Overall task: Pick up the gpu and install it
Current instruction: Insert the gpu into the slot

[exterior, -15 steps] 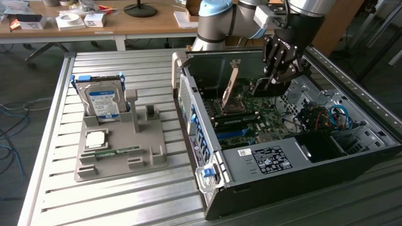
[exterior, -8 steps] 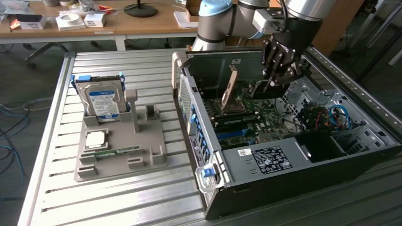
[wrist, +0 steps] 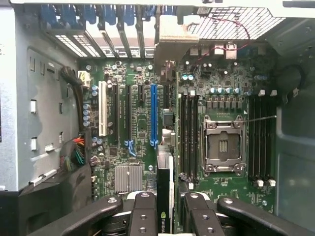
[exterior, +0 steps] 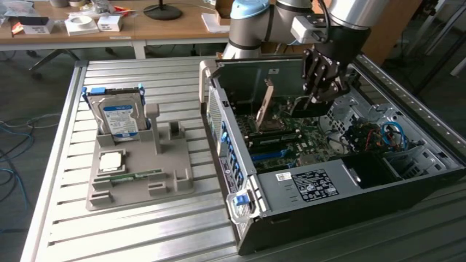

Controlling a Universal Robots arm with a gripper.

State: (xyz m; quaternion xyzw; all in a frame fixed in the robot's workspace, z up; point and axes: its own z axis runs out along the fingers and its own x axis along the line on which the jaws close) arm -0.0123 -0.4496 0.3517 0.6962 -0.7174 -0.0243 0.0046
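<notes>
Gpu (wrist: 165, 182) sits on its thin edge, clamped in my end effector (wrist: 167, 209), down inside the open computer case (exterior: 350, 188) over the green board (wrist: 140, 147), so I think its edge can meet the blue slot (wrist: 153, 113) beside it.

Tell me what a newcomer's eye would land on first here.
The open computer case on the slatted metal table, its green motherboard laid bare. The robot's hand reaches down into it, with the gpu edge-on between its fingers. At the exterior view's left, a grey tray props up a hard drive.
</notes>
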